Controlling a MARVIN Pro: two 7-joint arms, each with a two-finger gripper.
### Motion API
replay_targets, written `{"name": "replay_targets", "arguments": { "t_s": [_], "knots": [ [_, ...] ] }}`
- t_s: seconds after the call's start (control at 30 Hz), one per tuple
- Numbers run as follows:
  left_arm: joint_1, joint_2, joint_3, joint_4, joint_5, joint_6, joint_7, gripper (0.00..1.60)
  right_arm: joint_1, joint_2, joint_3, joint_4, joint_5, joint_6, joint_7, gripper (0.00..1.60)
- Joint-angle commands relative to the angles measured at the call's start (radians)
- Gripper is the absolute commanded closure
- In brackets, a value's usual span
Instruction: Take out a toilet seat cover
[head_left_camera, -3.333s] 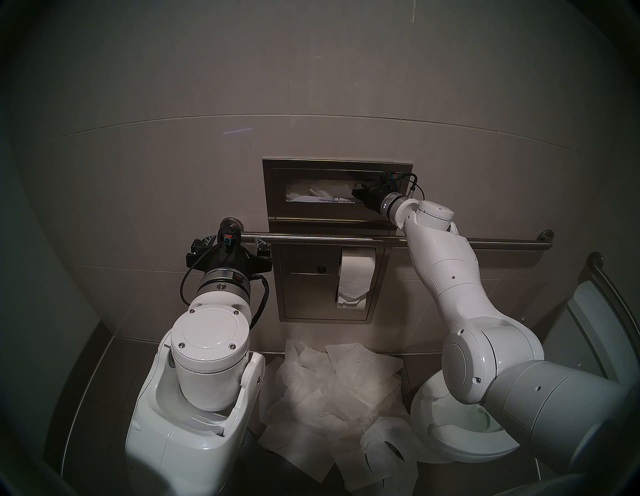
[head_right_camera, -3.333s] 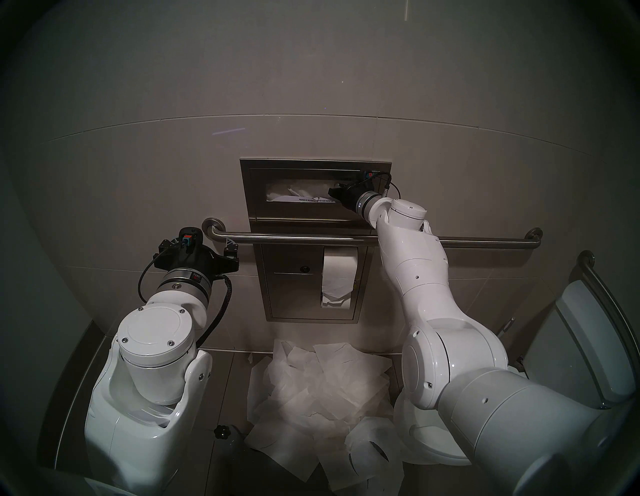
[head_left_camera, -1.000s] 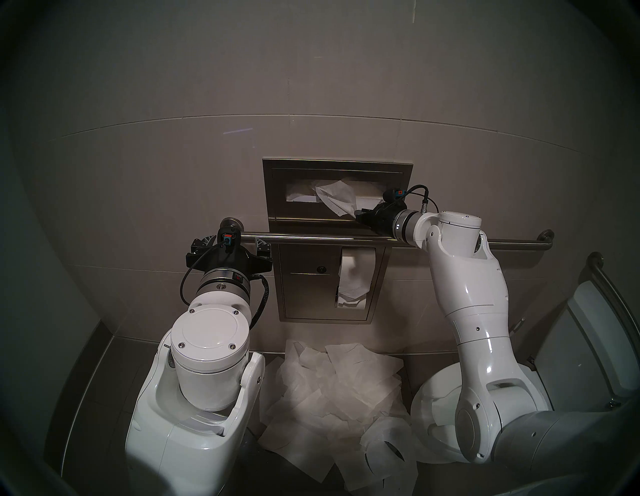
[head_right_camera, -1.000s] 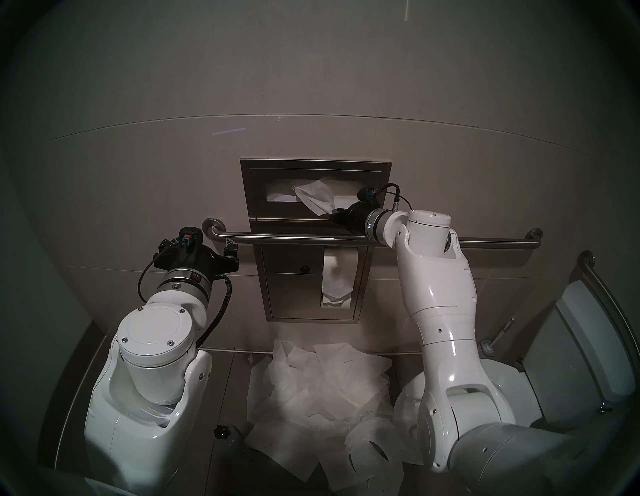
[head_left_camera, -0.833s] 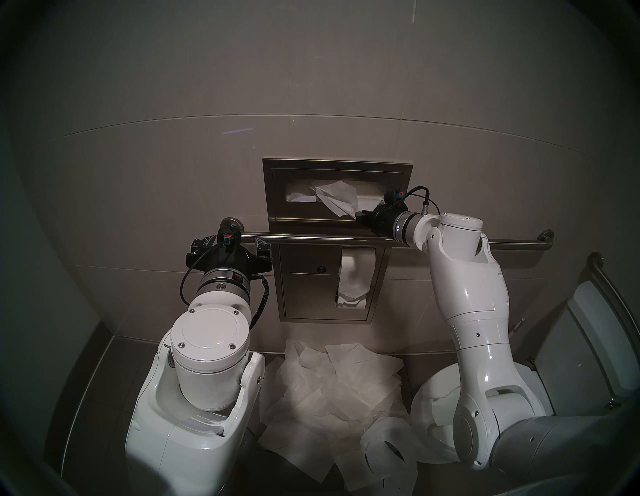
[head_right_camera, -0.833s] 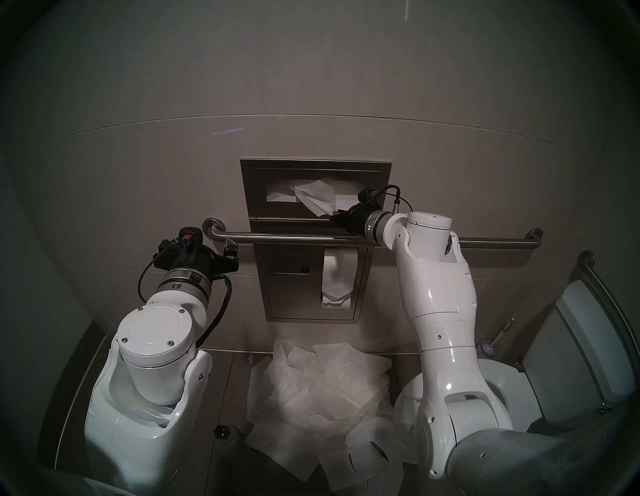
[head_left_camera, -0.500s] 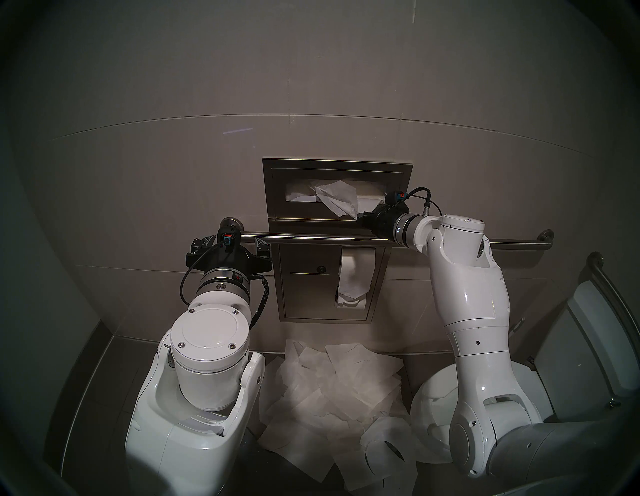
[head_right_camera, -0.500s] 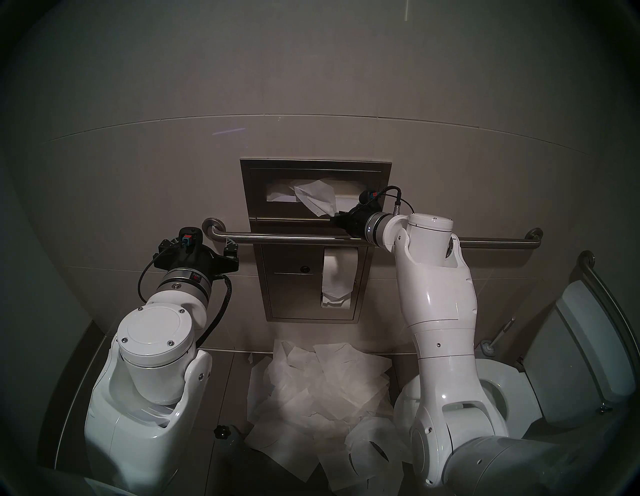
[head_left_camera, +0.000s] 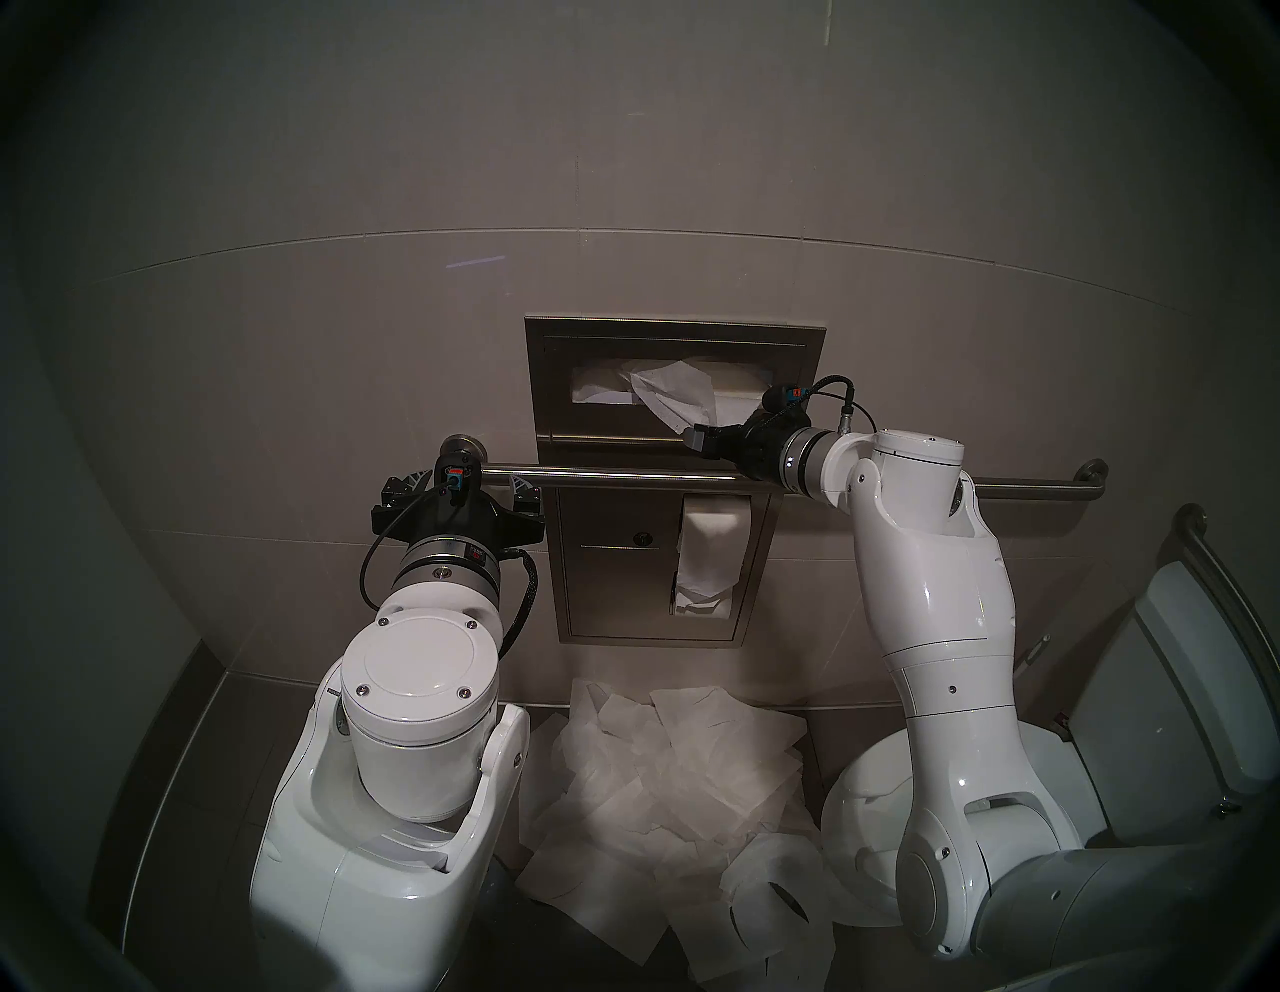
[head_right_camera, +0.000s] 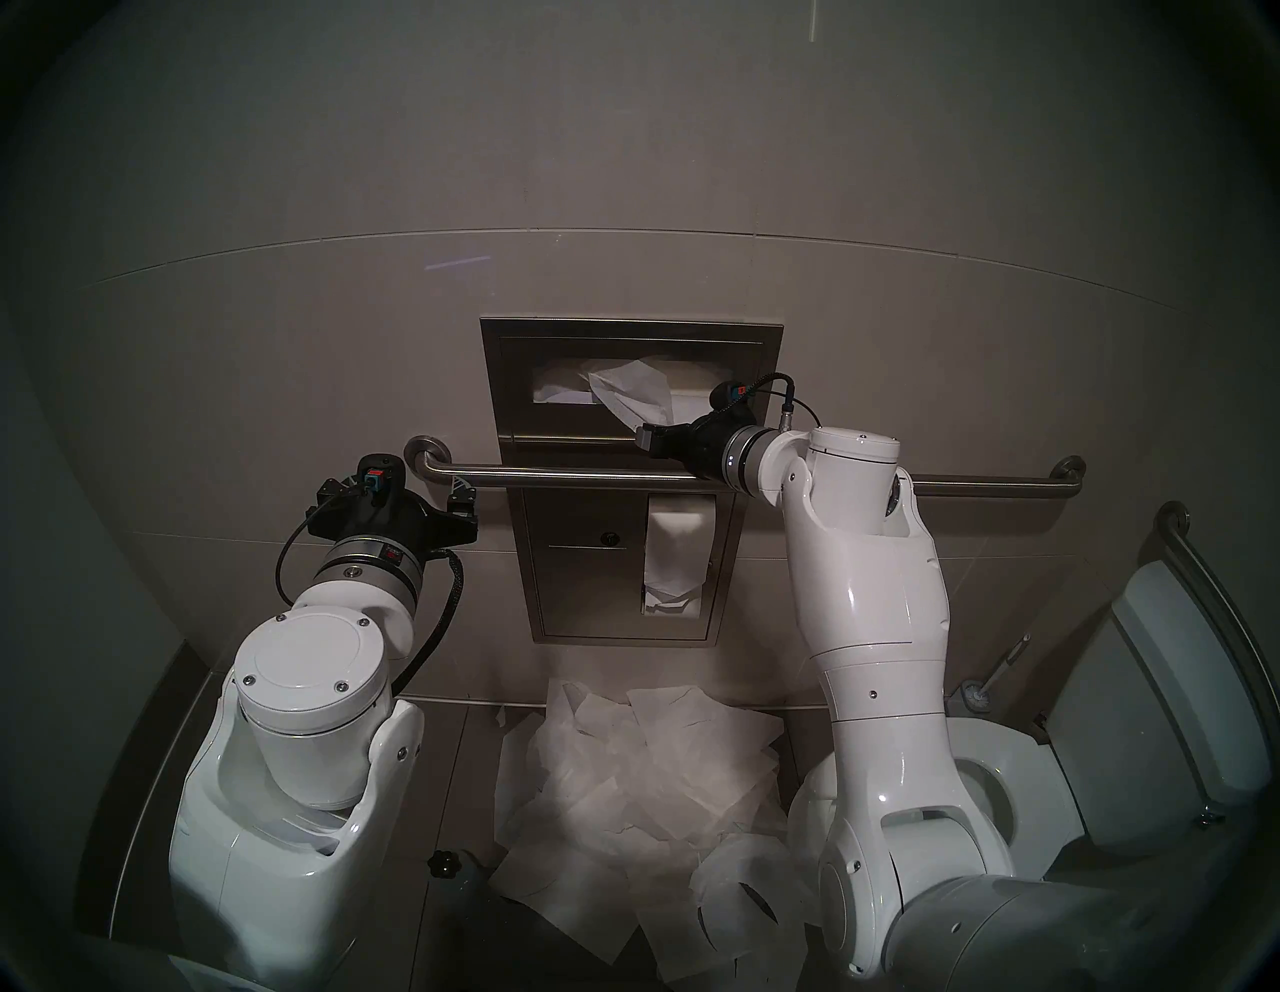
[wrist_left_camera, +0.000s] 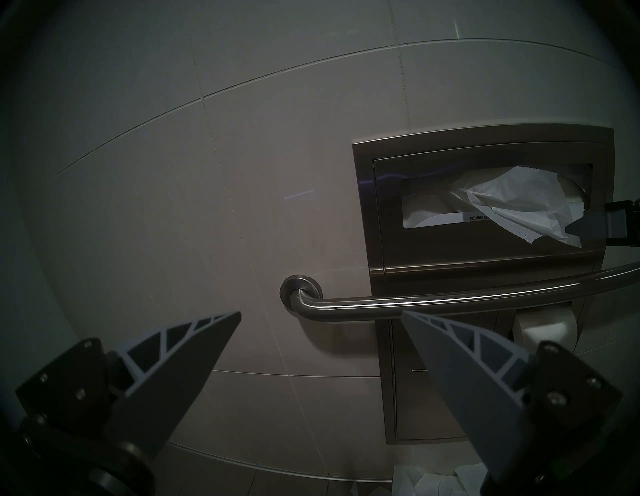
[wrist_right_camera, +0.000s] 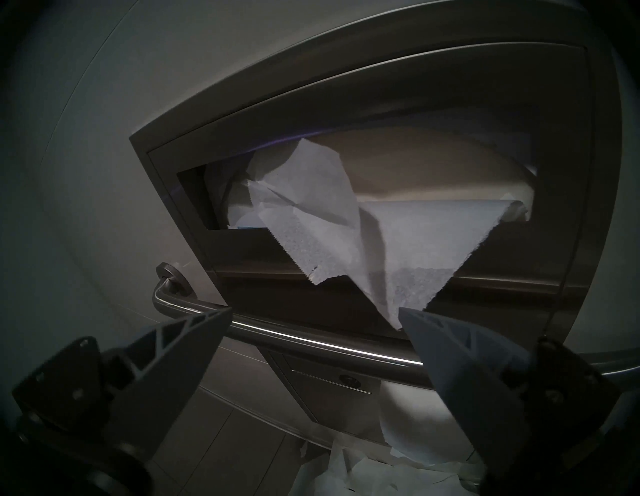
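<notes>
A crinkled white toilet seat cover hangs partly out of the slot of the steel wall dispenser, its lower corner drooping over the front panel. My right gripper is just right of and below that corner, jaws open and nothing between them. In the right wrist view the corner's tip reaches one fingertip. My left gripper stands open by the left end of the grab bar, holding nothing. The left wrist view shows the cover at its right.
A steel grab bar runs across the wall below the dispenser. Under it is a recessed toilet-paper roll. Several loose seat covers lie piled on the floor. The toilet and its tank are at the right.
My right gripper, which had pulled the cover's corner out of the slot, has opened and let it go. The cover stays hanging. The left arm has not moved.
</notes>
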Motion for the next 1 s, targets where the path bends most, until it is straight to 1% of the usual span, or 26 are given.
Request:
{"name": "replay_targets", "arguments": {
  "t_s": [0.0,0.23,0.33,0.57,0.77,0.97],
  "knots": [
    [-0.018,-0.001,-0.001,-0.032,0.005,-0.009,0.003,0.00,0.066,0.022,-0.009,-0.004,0.012,0.002,0.041,0.00],
    [-0.018,-0.001,-0.001,-0.032,0.005,-0.009,0.003,0.00,0.103,0.030,-0.022,0.029,0.017,-0.001,0.060,0.00],
    [-0.018,-0.001,-0.001,-0.032,0.005,-0.009,0.002,0.00,0.127,0.027,-0.019,0.049,0.022,-0.024,0.065,0.00],
    [-0.018,-0.002,-0.001,-0.031,0.005,-0.009,0.002,0.00,0.161,0.024,-0.007,0.070,0.023,-0.044,0.061,0.00],
    [-0.018,-0.001,-0.001,-0.032,0.005,-0.009,0.002,0.00,0.169,0.026,-0.009,0.087,0.024,-0.057,0.071,0.00],
    [-0.018,-0.001,-0.001,-0.032,0.005,-0.009,0.002,0.00,0.183,0.011,-0.009,0.113,0.037,-0.067,0.084,0.00]
  ]
}}
